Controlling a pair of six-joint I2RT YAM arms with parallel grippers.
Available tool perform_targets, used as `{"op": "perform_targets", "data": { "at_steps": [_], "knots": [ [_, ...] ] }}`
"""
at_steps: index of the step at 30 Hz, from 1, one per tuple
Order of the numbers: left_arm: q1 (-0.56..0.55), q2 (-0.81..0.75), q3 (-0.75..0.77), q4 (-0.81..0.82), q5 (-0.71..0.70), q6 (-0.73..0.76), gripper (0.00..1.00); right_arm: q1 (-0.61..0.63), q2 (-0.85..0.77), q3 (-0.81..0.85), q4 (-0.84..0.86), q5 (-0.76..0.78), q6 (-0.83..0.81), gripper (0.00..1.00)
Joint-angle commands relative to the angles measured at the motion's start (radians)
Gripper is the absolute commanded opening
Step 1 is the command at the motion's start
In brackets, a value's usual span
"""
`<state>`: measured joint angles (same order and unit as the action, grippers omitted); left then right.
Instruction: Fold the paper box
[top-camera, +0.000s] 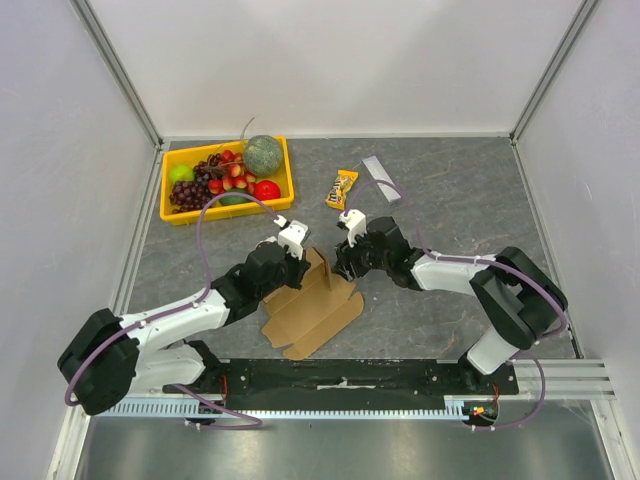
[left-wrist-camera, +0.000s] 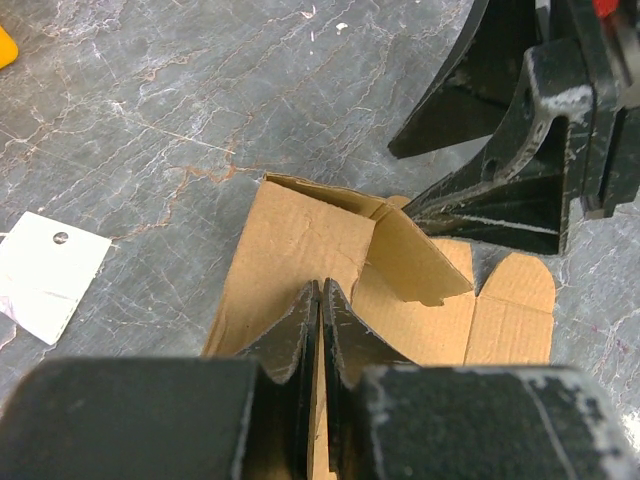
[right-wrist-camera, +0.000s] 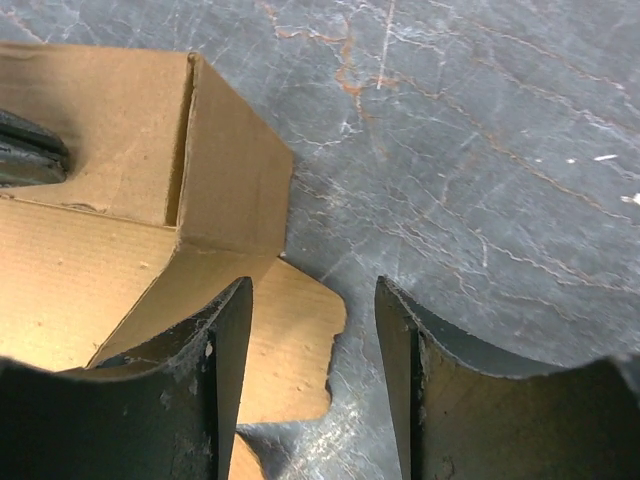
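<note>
**Half-raised cardboard: pinched from the left, flanked from the right**

Paper box (top-camera: 318, 302) at the middle of the surface (top-camera: 460, 200), just beyond the arm bases. Plain brown corrugated sheet, die-cut and matte, with fluting visible along the cut edges. Partly flat, with round-cornered tabs spread toward the near side. Partly stood up, with two walls meeting at a crisp scored corner.

Held on one upright panel by the left gripper (left-wrist-camera: 320, 330), jaws pressed together on the thin sheet. Probably meant to keep that wall standing during the next fold.

Flanked on the right by the right gripper (right-wrist-camera: 310, 370), jaws spread wide and gripping nothing, only a tab and bare surface in the gap. One black finger close to the raised corner, apparently resting against an inner flap, likely to brace it or nudge it inward.

Underneath, smooth dark grey stone-look marbling with pale and rusty veins. Just left of the box, a white punched tag (left-wrist-camera: 50, 275), flat.

Far left, a yellow fruit tray (top-camera: 168, 212) of glossy plastic. Far centre, a snack packet (top-camera: 341, 188) and a small grey bar (top-camera: 381, 178), both well apart from the folding.
</note>
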<state>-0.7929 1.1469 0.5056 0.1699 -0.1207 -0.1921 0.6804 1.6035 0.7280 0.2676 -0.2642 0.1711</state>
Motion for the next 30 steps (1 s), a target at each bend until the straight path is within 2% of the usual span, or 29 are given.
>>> {"op": "perform_targets", "data": {
  "at_steps": [1,17,30],
  "knots": [
    [0.003,-0.013,0.004,0.006,0.012,0.008,0.09,0.001,0.041,-0.027,0.186,-0.098,-0.033,0.60],
    [0.003,-0.001,0.013,0.013,0.015,0.008,0.08,0.001,0.096,-0.068,0.396,-0.242,-0.035,0.64],
    [0.001,-0.033,0.066,-0.049,0.010,0.000,0.08,0.001,0.147,-0.055,0.459,-0.296,-0.028,0.65]
  ]
}}
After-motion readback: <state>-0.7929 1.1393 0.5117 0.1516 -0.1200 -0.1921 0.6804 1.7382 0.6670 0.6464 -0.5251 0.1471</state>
